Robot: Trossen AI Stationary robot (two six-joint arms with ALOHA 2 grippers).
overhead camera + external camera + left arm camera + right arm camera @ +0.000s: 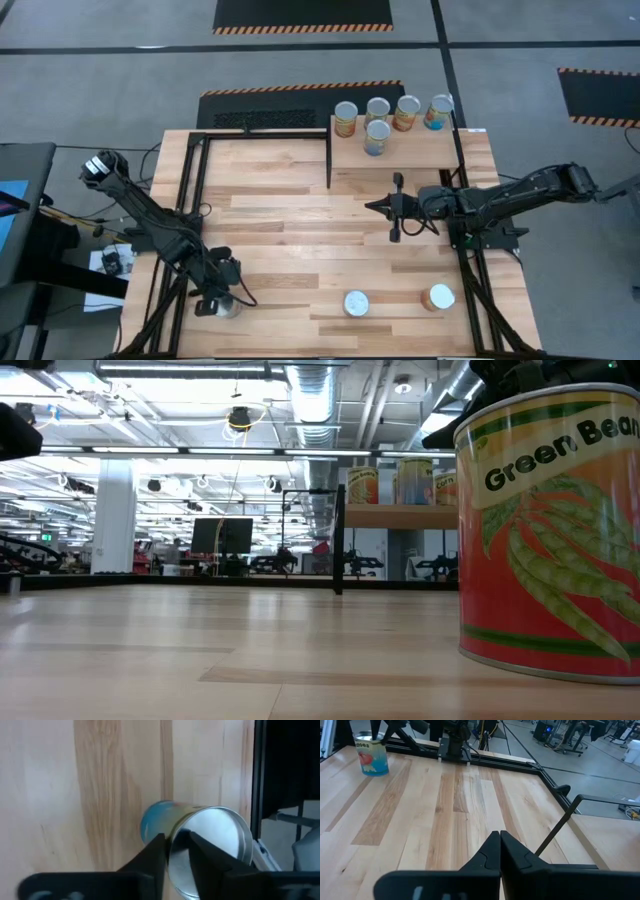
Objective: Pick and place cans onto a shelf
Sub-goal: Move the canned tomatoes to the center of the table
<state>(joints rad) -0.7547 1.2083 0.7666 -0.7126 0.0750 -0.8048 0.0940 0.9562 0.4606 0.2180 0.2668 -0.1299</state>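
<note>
My left gripper (214, 302) stands over a blue-labelled can (160, 820) at the table's near left corner and is closing on its top. The can stands upright on the table in the right wrist view (371, 754). My right gripper (500, 837) is shut and empty above the table's middle right (373, 207). Several cans (377, 135) stand on the pale wooden shelf (425, 160) at the far right. Two more cans stand near the front edge: a white-lidded one (356, 303) and an orange one (438, 297). The low view shows a "Green Beans" can (545, 530) up close. My left gripper has the top rim (172, 837) of the blue can between its two fingers, one finger (152, 852) outside the wall and the other (205, 857) over the silver top face. The fingers come from above, pointing down. The can's bottom is on the table.
A black metal frame (330, 150) borders the shelf and runs along the table's left side (190, 190) and right side (462, 190). Bare planks lie between the two arms (290, 230). Cables and a box lie off the left edge (110, 260).
</note>
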